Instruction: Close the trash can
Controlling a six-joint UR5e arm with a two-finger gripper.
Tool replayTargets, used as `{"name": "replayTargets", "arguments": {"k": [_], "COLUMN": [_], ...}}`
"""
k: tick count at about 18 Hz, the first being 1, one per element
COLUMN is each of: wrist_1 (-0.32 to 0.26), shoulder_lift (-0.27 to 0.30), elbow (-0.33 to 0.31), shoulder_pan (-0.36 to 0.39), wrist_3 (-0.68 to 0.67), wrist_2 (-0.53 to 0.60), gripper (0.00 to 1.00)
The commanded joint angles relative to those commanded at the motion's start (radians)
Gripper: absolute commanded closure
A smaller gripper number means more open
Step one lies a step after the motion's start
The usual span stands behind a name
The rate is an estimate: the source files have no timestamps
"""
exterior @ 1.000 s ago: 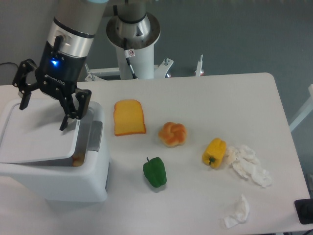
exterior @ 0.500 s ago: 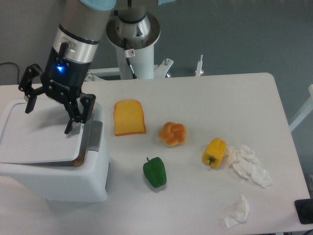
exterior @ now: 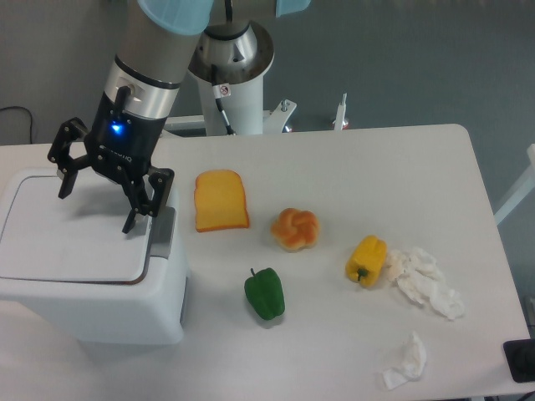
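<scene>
The trash can (exterior: 92, 267) lies with its lid flat directly beneath the released jaws, whose 2 fingers (exterior: 134, 219) are spread wide.

Spread-fingered hand (exterior: 96, 203) above the trash can (exterior: 92, 276), lid flat.

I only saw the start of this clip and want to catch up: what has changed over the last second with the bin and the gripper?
The lid of the trash can has dropped from tilted, with a gap showing at its right edge, to lying flat and shut. The gripper, open and holding nothing, has shifted right and slightly down above the lid. The bread slice, bun, both peppers and the crumpled tissues have not moved.
</scene>
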Motion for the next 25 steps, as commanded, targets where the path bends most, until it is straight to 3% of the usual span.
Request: {"name": "replayTargets", "arguments": {"k": [25], "wrist_1": [0.003], "shoulder_lift": [0.002], "elbow": [0.002], "shoulder_pan": [0.012], "wrist_3": [0.000], "wrist_2": [0.003], "gripper": [0.00]}}
